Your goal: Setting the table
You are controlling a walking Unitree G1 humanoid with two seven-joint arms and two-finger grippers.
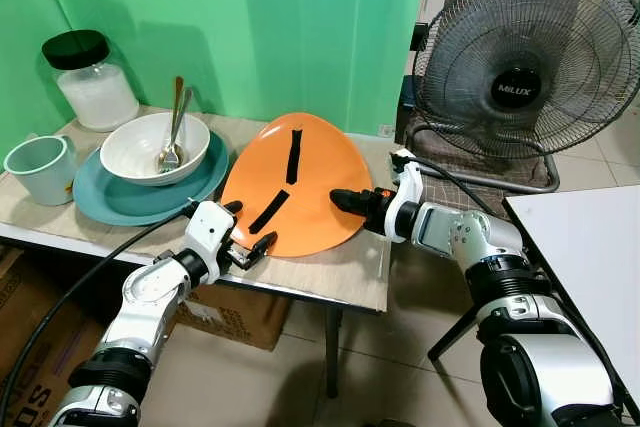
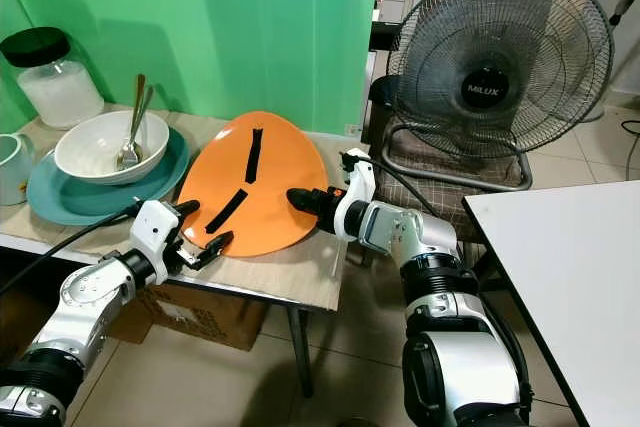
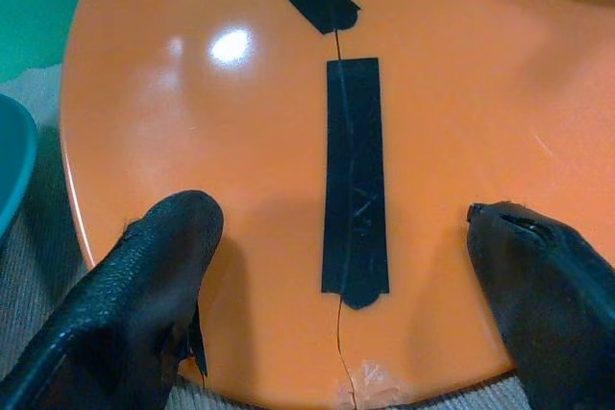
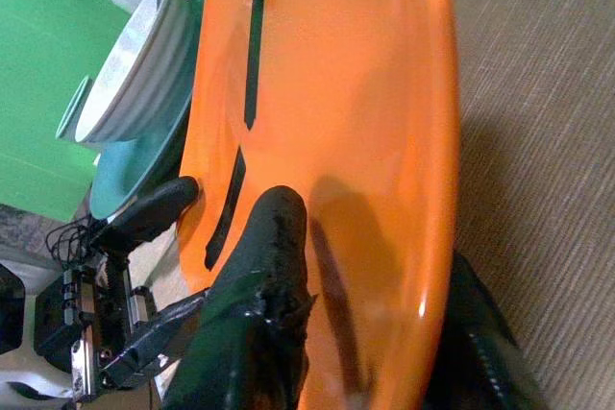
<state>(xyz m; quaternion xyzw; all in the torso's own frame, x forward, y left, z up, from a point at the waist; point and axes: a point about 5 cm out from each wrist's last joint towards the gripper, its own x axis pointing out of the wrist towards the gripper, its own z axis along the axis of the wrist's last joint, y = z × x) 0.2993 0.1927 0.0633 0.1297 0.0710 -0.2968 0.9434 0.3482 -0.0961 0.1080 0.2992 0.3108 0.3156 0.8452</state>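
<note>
An orange plate (image 1: 300,182) with two black tape strips (image 3: 354,180) over a crack stands tilted on the beige mat, its far edge raised. My right gripper (image 1: 342,200) is shut on the plate's right rim, one finger (image 4: 269,237) on top and the other below. At the plate's near left edge my left gripper (image 1: 248,227) is open, its two fingers (image 3: 159,271) spread wide either side of the taped crack, with nothing held.
To the left stand a teal plate (image 1: 120,202) carrying a white bowl (image 1: 140,147) with a fork and spoon (image 1: 173,132), a pale green mug (image 1: 40,169) and a black-lidded jar (image 1: 92,82). A floor fan (image 1: 520,57) stands right of the table; a white tabletop (image 1: 590,247) lies at far right.
</note>
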